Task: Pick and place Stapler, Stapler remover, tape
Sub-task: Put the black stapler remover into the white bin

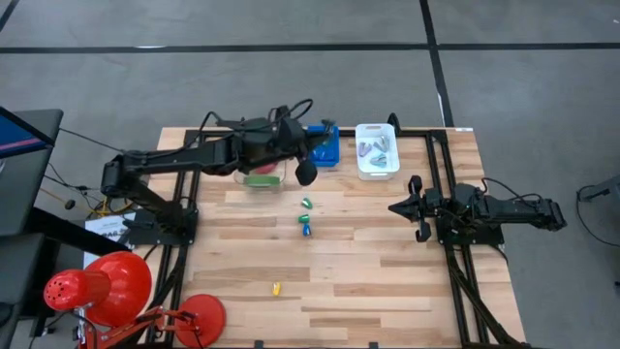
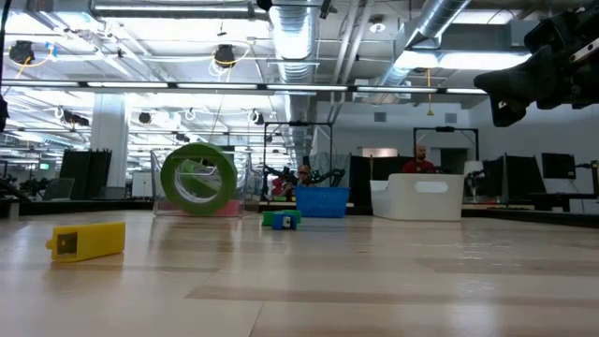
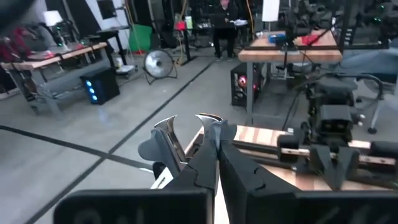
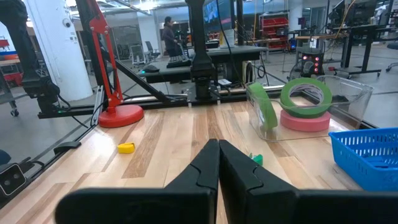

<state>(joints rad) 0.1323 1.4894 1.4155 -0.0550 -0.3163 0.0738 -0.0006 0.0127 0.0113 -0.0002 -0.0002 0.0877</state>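
Observation:
My left gripper (image 1: 306, 174) is raised above the table beside the clear container (image 1: 260, 176) and is shut on a silver stapler remover (image 3: 177, 134). The tape is in that container: a green roll (image 4: 305, 93) lies on a pink roll (image 4: 305, 121) inside it. Another green roll (image 4: 263, 104) stands on edge, inside the container, against its wall. Three small green and blue staplers (image 1: 305, 221) lie on the table's middle. My right gripper (image 1: 419, 208) is shut with nothing in it, low at the right edge. My left gripper pinches the stapler remover between its two fingers (image 3: 214, 155). The fingers hide the end they hold. The remover's silver claws (image 3: 166, 132) stick out past the fingertips. The fingers run about level, pointing toward the table's right side, and the remover is lifted clear of the table.
A blue basket (image 1: 326, 147) and a white tray (image 1: 378, 150) holding more small silver pieces stand at the far edge. A yellow piece (image 1: 276, 288) lies toward the near edge. A red lamp (image 1: 107, 286) stands at the near left corner. People sit beyond the table.

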